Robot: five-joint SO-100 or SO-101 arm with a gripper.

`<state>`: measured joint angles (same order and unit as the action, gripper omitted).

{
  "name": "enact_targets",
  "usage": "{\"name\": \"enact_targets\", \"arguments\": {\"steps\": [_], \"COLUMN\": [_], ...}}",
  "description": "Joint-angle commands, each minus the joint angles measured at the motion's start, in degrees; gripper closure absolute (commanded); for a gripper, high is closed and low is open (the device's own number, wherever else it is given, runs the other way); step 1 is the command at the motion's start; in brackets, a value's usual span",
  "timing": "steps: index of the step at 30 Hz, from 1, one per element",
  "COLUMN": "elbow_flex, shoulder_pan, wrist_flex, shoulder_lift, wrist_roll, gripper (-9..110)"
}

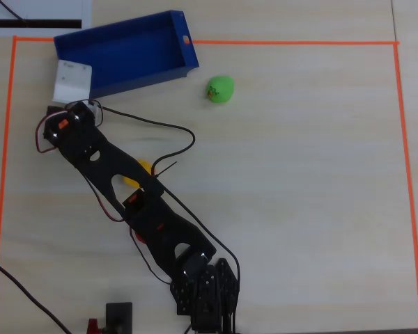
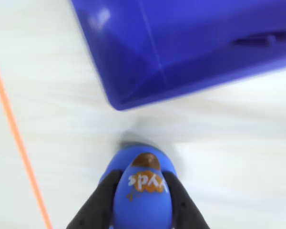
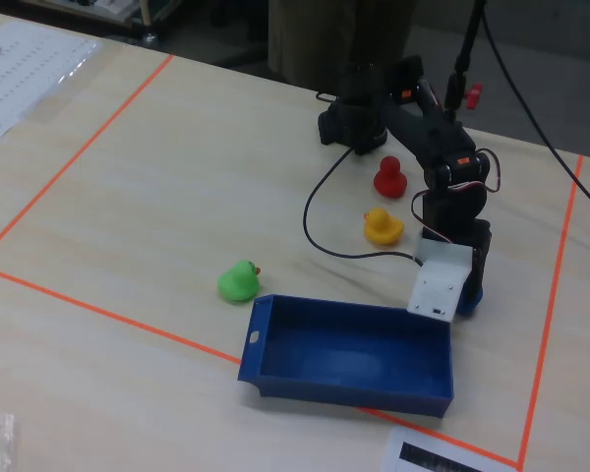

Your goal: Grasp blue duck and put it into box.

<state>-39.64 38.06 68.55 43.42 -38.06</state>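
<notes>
In the wrist view my gripper (image 2: 142, 180) is shut on the blue duck (image 2: 143, 200), with a black finger (image 2: 102, 200) on each side of it. The duck has an orange patch with white letters. The dark-blue box (image 2: 190, 43) lies just ahead, its near corner a short way from the duck. In the fixed view the gripper (image 3: 465, 295) is low over the table beside the box's right end (image 3: 442, 369), and only a sliver of the blue duck (image 3: 471, 298) shows. In the overhead view the arm (image 1: 97, 149) hides the duck, beside the box (image 1: 125, 56).
A green duck (image 1: 220, 88) (image 3: 239, 281) sits near the box's orange-spotted end. A yellow duck (image 3: 382, 226) and a red duck (image 3: 388, 177) sit beside the arm, half hidden in the overhead view. Orange tape (image 2: 19, 138) borders the table area. A black cable (image 1: 164, 129) trails on the table.
</notes>
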Motion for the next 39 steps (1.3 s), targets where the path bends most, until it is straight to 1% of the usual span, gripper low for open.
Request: {"name": "enact_targets", "arguments": {"steps": [1, 4, 6, 9, 12, 14, 18, 23, 25, 29, 34, 35, 36, 38, 39], "elbow_flex": [11.95, 24.17, 26.28, 26.02, 25.84, 22.50, 13.18, 14.33, 14.77, 16.44, 20.83, 20.92, 20.57, 15.56, 9.84], "shoulder_pan": [-2.02, -5.36, -8.61, -14.33, -19.86, -22.24, -24.08, -24.26, -23.73, -23.55, -24.35, -24.61, -24.79, -24.96, -25.05], "wrist_flex": [8.79, 14.50, 13.97, 9.67, 3.78, -0.70, -9.32, -13.97, -13.89, -11.25, -2.72, -0.53, 1.58, 5.54, 7.12], "shoulder_lift": [3.78, 6.86, 10.37, 12.74, 10.81, 9.58, 7.56, 0.79, -1.58, -3.25, -1.67, 0.09, 2.29, 9.67, 15.03], "wrist_roll": [2.11, 2.37, 2.29, 2.55, 2.64, 1.76, 1.32, 1.49, 1.58, 2.20, 0.09, -0.35, -0.53, -1.41, -2.11], "gripper": [101, 101, 101, 101, 101, 101, 101, 99, 95, 76, 66, 67, 73, 96, 101]}}
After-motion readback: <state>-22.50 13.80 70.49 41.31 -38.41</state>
